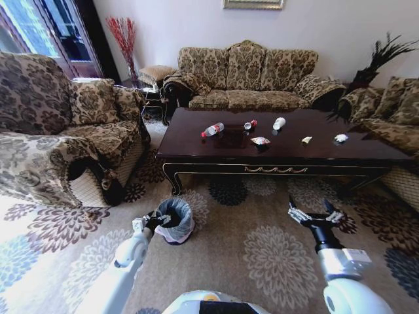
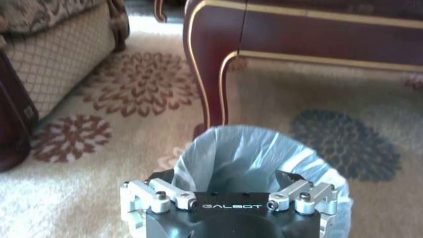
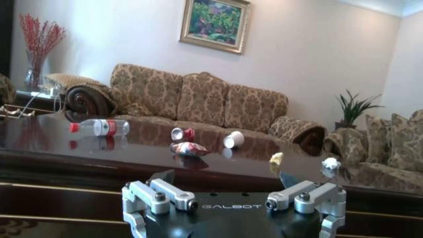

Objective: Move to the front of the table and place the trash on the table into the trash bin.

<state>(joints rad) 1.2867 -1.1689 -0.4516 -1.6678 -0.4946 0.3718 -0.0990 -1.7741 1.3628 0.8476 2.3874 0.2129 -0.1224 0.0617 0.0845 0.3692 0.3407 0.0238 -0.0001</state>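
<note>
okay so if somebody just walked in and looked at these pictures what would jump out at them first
Probably the glossy dark table in the middle of the room, with trash strewn over its top: a clear bottle toward its left, a white cup and wrappers further right. Next, the trash bin on the patterned carpet short of the table, with the open left gripper at its rim, while the open right gripper hovers before the table.

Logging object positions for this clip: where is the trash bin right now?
In the head view, the trash bin stands on the carpet at the robot's left, before the table corner, with the left claw at its rim.
</note>
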